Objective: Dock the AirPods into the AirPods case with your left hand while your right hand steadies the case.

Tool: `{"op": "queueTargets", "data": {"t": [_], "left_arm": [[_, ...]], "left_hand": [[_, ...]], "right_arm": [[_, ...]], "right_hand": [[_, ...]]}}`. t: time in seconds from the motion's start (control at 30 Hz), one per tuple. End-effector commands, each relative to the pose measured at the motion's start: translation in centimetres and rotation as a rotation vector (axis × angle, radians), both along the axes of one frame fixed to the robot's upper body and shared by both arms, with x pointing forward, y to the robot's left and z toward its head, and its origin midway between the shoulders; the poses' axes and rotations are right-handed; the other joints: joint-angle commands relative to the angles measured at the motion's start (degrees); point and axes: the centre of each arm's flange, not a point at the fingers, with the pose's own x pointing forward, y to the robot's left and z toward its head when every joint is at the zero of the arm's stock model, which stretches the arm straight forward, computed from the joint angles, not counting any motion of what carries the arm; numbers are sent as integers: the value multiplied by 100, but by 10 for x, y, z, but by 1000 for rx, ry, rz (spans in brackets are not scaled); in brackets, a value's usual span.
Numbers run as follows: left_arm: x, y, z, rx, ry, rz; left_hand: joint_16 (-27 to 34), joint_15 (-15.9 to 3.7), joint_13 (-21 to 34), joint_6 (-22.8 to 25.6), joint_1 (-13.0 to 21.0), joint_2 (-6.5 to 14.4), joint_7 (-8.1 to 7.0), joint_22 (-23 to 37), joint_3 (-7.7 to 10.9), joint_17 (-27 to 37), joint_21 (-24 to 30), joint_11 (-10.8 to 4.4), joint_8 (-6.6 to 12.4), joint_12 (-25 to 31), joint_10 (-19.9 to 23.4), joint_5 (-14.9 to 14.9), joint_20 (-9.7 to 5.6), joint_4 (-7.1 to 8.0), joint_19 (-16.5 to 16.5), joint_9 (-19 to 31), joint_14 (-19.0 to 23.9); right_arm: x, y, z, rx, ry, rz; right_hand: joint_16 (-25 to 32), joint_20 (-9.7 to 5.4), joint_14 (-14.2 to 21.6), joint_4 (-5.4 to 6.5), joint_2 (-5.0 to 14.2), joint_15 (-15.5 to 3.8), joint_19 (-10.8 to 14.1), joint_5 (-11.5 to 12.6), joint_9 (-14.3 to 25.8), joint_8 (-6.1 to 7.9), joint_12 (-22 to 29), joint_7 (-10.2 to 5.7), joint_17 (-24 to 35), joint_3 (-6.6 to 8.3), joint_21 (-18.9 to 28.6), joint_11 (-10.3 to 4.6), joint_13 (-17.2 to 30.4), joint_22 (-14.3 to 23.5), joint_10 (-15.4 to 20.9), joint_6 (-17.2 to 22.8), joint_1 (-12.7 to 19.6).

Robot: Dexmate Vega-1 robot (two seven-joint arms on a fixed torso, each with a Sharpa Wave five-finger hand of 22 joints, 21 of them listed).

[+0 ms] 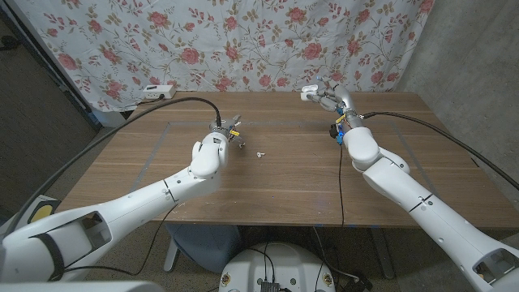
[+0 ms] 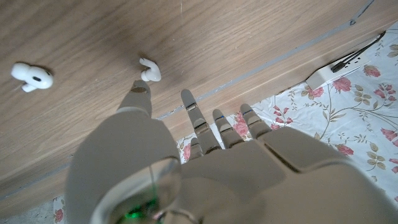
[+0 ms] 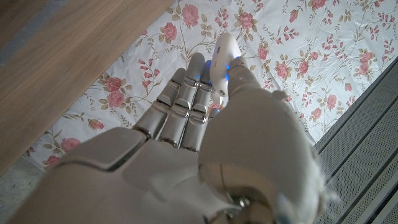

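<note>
The right hand (image 1: 331, 98) is lifted at the far side of the bench (image 1: 284, 182), and its fingers (image 3: 186, 99) are closed around the white AirPods case (image 3: 224, 53), which sits pinched at the fingertips with one rounded end poking out; whether its lid is open cannot be told. The left hand (image 1: 220, 138) hangs over the middle of the bench with its fingers (image 2: 199, 121) spread apart and holding nothing. In the left wrist view, one AirPod (image 2: 150, 70) lies on the wood just beyond the tip of the thumb, close to it but with a sliver of bench between, while a second AirPod (image 2: 31, 76) lies well off to the thumb's side, out of immediate reach. In the head view only one small white earbud can be made out on the bench, a little way beside the left hand. Judging from this, the step in hand is the pick-up of the first earbud: the case is already secured, nothing is docked yet. The next move calls for the left fingers to close thumb against finger on the nearer AirPod, a small, smooth piece that will likely slip on the wood, and then carry it across to the case, which is well apart from the left hand.
</note>
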Motion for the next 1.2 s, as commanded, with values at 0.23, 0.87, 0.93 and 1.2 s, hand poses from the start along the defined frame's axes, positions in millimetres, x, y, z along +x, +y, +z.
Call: {"op": "queueTargets", "data": {"t": [0.23, 0.87, 0.93, 1.2], "left_arm": [[6, 0, -3, -5, 24, -1], [9, 0, -10, -15, 40, 6], [10, -1, -11, -12, 42, 4], [12, -3, -12, -5, 40, 6]], "left_hand": [[46, -12, 22, 95, 102, 10, -28, 5, 71, -3, 2, -18, 23, -27, 85, 41, 22, -17, 49, 14, 38], [75, -48, 40, 220, 203, 62, -28, 3, 128, -20, 0, -66, 52, -13, 268, 57, 22, -37, 67, 15, 85], [78, -47, 44, 223, 219, 67, -29, 3, 136, -22, 0, -68, 50, -12, 285, 60, 23, -41, 69, 15, 93], [83, -44, 54, 223, 237, 89, -20, 2, 148, -23, 1, -70, 42, -31, 283, 66, 24, -33, 76, 15, 92]], "right_arm": [[1, 0, 0, 1, 1, 2], [2, -1, -2, 3, 7, 4], [2, -1, -2, 3, 7, 2], [2, 0, -1, 3, 8, 2]], "right_hand": [[-34, 15, 1, 12, 22, -930, -18, 52, 16, 19, 125, -3, 48, -33, 28, -774, 19, 12, 778, 40, 85], [-56, 15, 3, 16, 22, -930, -24, 56, 16, 24, 132, -3, 92, -40, 35, -770, 14, 9, 774, 66, 88], [-58, 18, 4, 16, 23, -930, -20, 57, 16, 25, 135, -2, 95, -40, 38, -771, 14, 8, 778, 70, 89], [-68, 14, 5, 17, 23, -930, -25, 60, 16, 26, 139, -7, 114, -43, 40, -770, 11, 7, 779, 77, 90]]}}
